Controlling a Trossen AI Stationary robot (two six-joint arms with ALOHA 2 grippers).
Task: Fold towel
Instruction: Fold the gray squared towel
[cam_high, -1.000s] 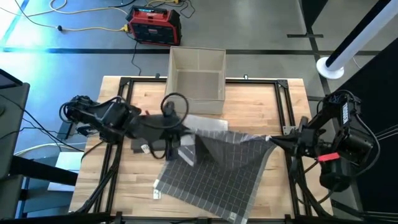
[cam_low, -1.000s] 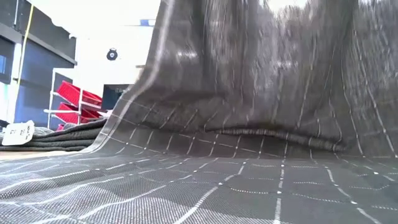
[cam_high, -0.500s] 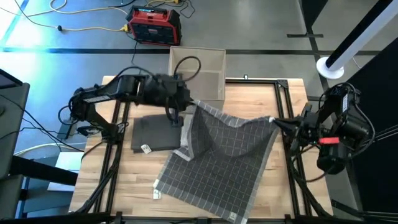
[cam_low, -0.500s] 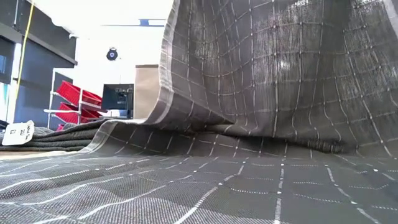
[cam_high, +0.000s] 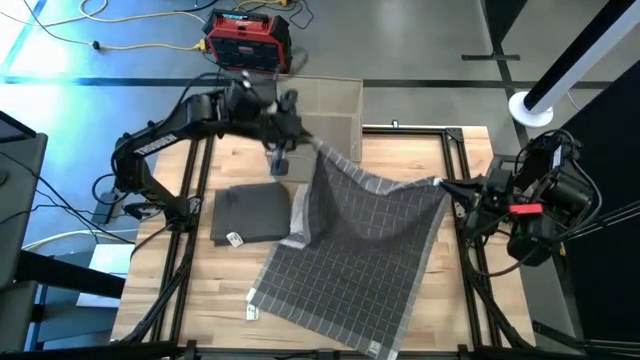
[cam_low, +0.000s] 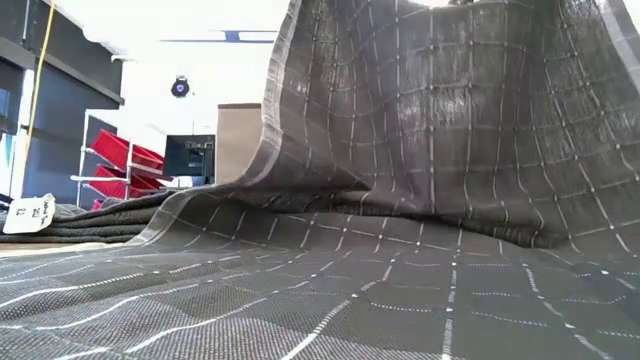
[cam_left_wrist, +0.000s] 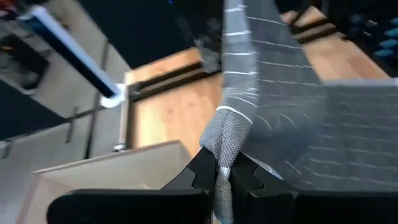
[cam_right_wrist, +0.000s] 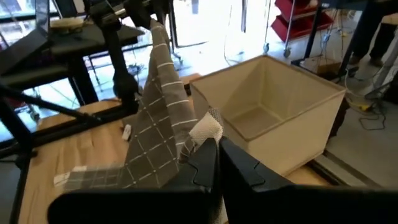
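Note:
A grey towel with a white grid is raised along its far edge, and its near part lies on the table. In the low view the towel hangs from above and spreads toward the camera. My left gripper is over the table's far left, shut on one far corner. My right gripper is at the right edge, shut on the other far corner. A folded dark towel lies flat on the table's left. My left gripper pinches the towel's far left corner between its two fingers, with the cloth bunched into a fold there. The towel runs away from it, fairly taut, toward the other arm. My right gripper pinches the far right corner between its fingers, coming level from the table's right. The corner is lifted clear and the cloth slopes down to the table.
An open beige box stands at the table's far edge, just beyond my left gripper. A black frame runs around the tabletop. Bare wood shows at the near left. A red device and cables lie on the floor beyond.
My left gripper has risen and travelled toward the far edge, from over the folded dark towel to near the box, carrying its corner. My right gripper has shifted slightly toward the far edge. The towel's far edge has lifted and stretched out between them; its near part has stayed on the table.

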